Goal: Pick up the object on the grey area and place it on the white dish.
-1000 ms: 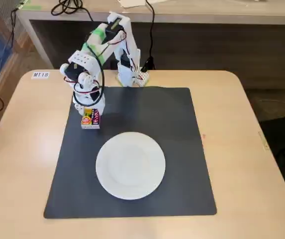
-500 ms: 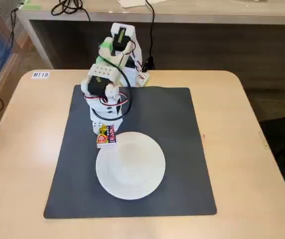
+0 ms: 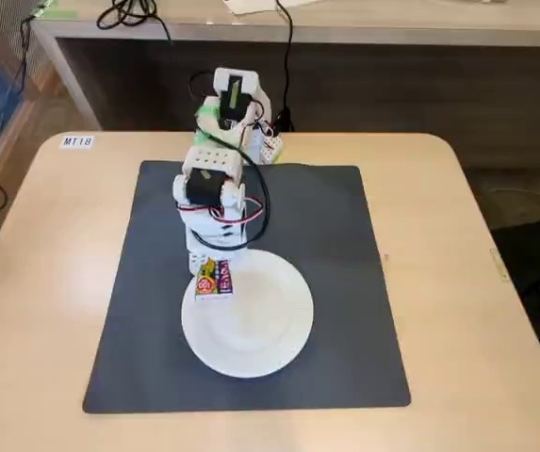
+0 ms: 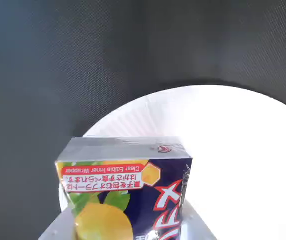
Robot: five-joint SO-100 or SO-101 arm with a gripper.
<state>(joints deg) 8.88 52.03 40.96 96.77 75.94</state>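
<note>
The object (image 3: 213, 279) is a small packet with yellow, red and pink print. It sits in my gripper (image 3: 211, 271) over the upper left rim of the white dish (image 3: 260, 330). The dish lies on the front middle of the grey area (image 3: 331, 217). In the wrist view the packet (image 4: 125, 185) fills the lower middle, close to the camera, showing a lemon picture, a red banner and dark blue print. It stands over the dish's rim (image 4: 232, 150), with the grey mat (image 4: 58, 60) around. A pale finger (image 4: 53, 233) shows beside it. The gripper is shut on the packet.
The arm's base (image 3: 230, 104) stands at the table's back edge, with cables behind it. A small label (image 3: 76, 141) is stuck on the light wooden tabletop (image 3: 496, 311) at back left. A bench and floor lie beyond the table.
</note>
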